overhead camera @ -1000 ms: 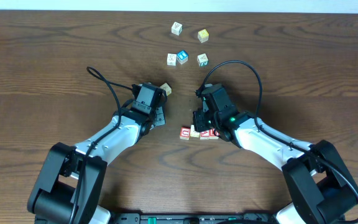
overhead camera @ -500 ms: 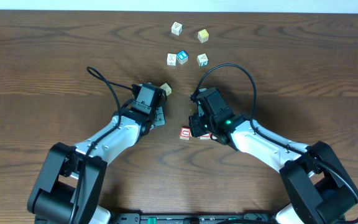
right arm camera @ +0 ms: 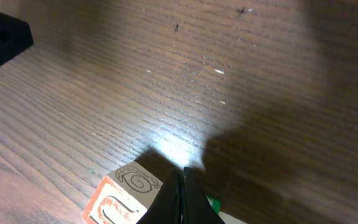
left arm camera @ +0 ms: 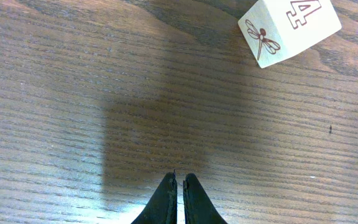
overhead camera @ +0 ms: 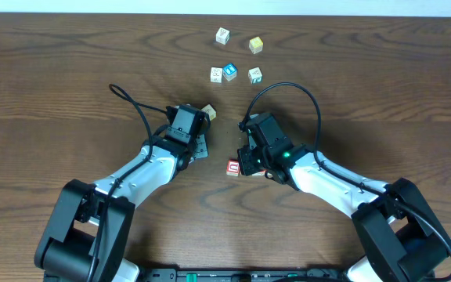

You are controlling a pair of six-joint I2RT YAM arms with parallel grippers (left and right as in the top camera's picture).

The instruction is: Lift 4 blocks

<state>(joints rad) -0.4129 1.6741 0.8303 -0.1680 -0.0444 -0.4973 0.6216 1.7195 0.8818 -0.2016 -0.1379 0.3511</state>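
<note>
The counter [overhead camera: 69,86] is a dark wood-grain board. A red-faced block [overhead camera: 232,167] lies on it just beside my right tool [right arm camera: 182,177], on the side toward my left tool [left arm camera: 179,182]. A dragonfly-marked cube [left arm camera: 289,28] lies ahead and to the right of my left tool, apart from it. Well beyond both tools lie a white cube [overhead camera: 222,35], a yellow cube [overhead camera: 255,45], a light cube [overhead camera: 216,74], a blue-faced cube [overhead camera: 229,72] and a green-marked cube [overhead camera: 254,74].

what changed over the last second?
Right gripper drew back over the block row, hiding most of it overhead; only the end red block shows clearly. Nothing gripped or released. Left gripper, that red block and the far cubes stayed put.
</note>
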